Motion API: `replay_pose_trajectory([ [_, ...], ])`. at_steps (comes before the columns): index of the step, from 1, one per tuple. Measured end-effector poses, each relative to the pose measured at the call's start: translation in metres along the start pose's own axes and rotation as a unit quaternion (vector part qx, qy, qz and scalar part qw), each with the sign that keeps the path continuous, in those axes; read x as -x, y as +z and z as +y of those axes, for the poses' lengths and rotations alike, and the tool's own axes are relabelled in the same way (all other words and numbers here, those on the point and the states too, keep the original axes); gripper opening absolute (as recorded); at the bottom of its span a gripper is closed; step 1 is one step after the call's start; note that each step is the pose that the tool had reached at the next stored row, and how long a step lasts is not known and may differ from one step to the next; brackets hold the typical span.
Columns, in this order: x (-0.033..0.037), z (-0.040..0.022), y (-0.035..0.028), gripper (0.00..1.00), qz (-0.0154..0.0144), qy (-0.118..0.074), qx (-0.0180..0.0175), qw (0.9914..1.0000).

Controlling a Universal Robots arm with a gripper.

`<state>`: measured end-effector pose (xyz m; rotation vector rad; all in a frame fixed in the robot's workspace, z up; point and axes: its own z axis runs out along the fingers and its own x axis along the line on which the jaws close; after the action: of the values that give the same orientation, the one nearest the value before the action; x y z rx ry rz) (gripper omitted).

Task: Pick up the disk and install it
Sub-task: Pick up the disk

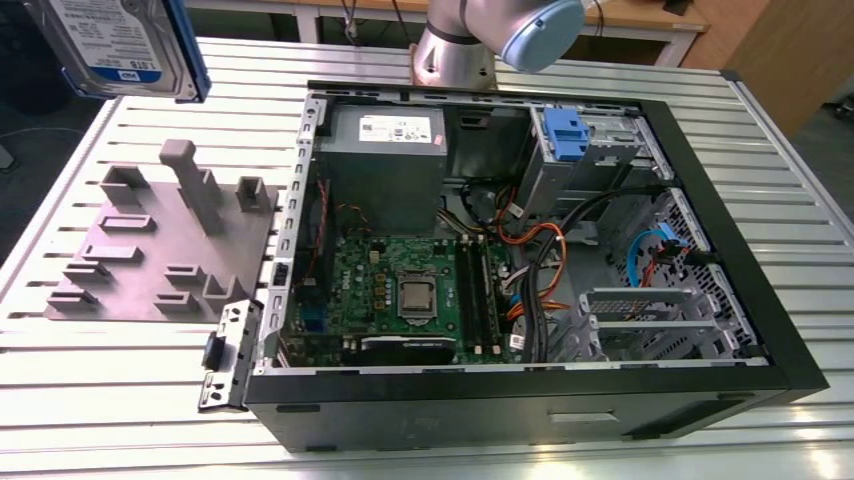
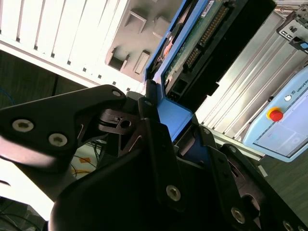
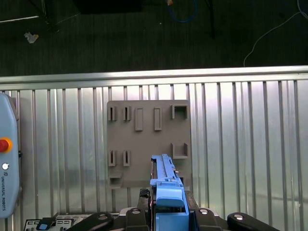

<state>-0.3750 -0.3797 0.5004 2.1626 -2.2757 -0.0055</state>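
Note:
The disk, silver with a white-and-blue label and blue rails, hangs high over the slatted table at the exterior view's far left. It is above and behind the grey holder plate. In the second wrist view my gripper is shut on the disk, its black fingers clamping the blue rail end. The first wrist view looks down along the disk edge-on, with the gripper around it and the holder plate straight below.
An open computer case lies on the table at the exterior view's right, with a grey power-supply box, motherboard, cables and a drive bay with a blue latch. The arm's base stands behind it. A teach pendant lies on the table.

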Motion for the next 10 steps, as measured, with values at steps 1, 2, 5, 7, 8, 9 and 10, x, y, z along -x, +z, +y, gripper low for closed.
replay_pose_trajectory([
  [1,0.0000,-0.0003,0.0000,0.36,0.0000,0.000,0.0000,1.00000],
  [2,0.0000,-0.0005,0.0000,0.36,0.0000,0.000,0.0000,1.00000],
  [5,0.0001,-0.0012,0.0000,0.36,0.0000,0.000,0.0000,1.00000],
  [7,0.0001,-0.0017,0.0000,0.36,0.0000,0.000,0.0000,1.00000],
  [8,0.0001,-0.0019,0.0000,0.36,0.0000,0.000,0.0000,1.00000],
  [9,0.0001,-0.0021,0.0000,0.36,0.0000,0.000,0.0000,1.00000],
  [10,0.0001,-0.0024,0.0000,0.36,0.0000,0.000,0.0000,1.00000],
])
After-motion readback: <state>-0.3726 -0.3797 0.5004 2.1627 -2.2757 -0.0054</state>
